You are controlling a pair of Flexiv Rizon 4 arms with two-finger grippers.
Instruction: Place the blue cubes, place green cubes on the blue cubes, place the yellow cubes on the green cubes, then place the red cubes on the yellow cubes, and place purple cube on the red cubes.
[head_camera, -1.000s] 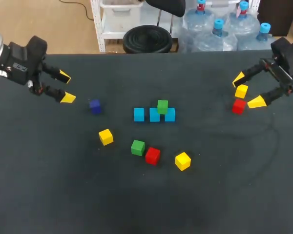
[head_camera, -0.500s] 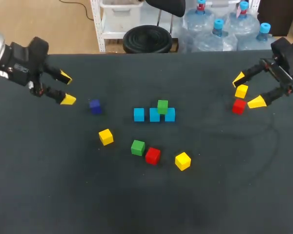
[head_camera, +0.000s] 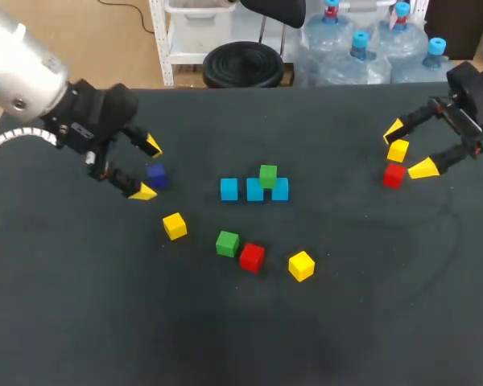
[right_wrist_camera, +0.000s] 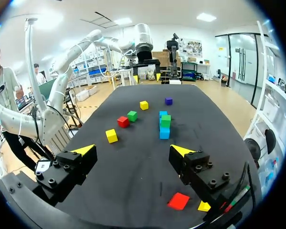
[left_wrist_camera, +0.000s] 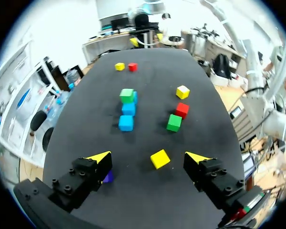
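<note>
Three blue cubes (head_camera: 255, 190) stand in a row mid-table, and one green cube (head_camera: 268, 175) rests on top of them. A purple cube (head_camera: 156, 174) lies on the table below one finger of my open left gripper (head_camera: 148, 168). Nearer the front lie a yellow cube (head_camera: 175, 226), a loose green cube (head_camera: 227, 244), a red cube (head_camera: 252, 257) and another yellow cube (head_camera: 301, 265). In the left wrist view the purple cube (left_wrist_camera: 107, 177) sits by one finger of that gripper (left_wrist_camera: 148, 157). My right gripper (head_camera: 408, 149) is open beside a yellow cube (head_camera: 398, 150) and a red cube (head_camera: 394, 174).
The dark table (head_camera: 346, 305) has wide bare room along its front and at the right of the blue row. In the right wrist view the red cube (right_wrist_camera: 178, 201) and yellow cube (right_wrist_camera: 204, 206) lie under the right gripper (right_wrist_camera: 133, 150).
My left arm has swung right and forward, and one of its open fingers is now high above the purple cube. The right arm and all the cubes have stayed put.
</note>
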